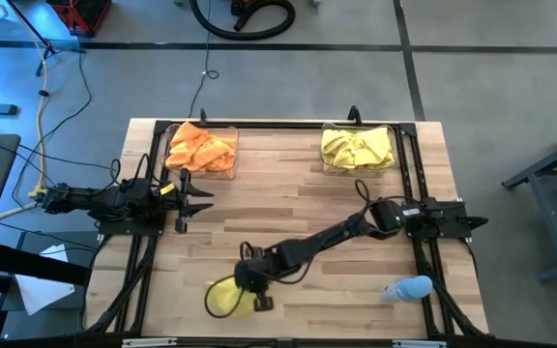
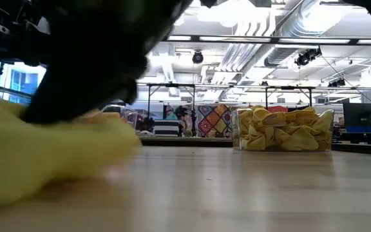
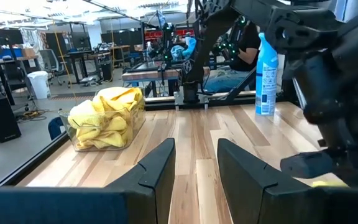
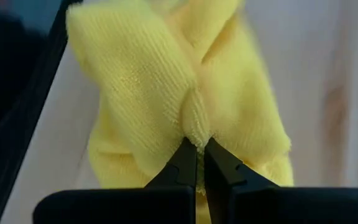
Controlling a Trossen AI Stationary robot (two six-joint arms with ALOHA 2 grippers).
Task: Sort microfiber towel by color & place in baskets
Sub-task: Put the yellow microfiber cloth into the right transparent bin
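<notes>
Your right gripper (image 4: 196, 163) is down at the near edge of the pale wooden butcher-block table (image 1: 298, 208), its dark fingers pinched tight on a raised fold of a bright yellow fuzzy microfiber towel (image 4: 179, 93), which lies crumpled on the wood directly under and ahead of the fingertips. From above you see the same towel as a yellow lump just to the left of that gripper, with the right arm stretched diagonally across the table to reach it. Far beyond the gripper, at the table's back edge, stands the clear plastic rectangular basket (image 1: 358, 150) filled with yellow cloths, and well off to its left the matching clear basket (image 1: 201, 150) holding orange cloths. Your left gripper (image 1: 197, 200) hovers just in front of the orange basket, its two fingers (image 3: 160, 168) spread apart and holding nothing. A pale blue rounded spray bottle (image 1: 409, 288) stands well to the right of your right gripper, near the table's front right corner
</notes>
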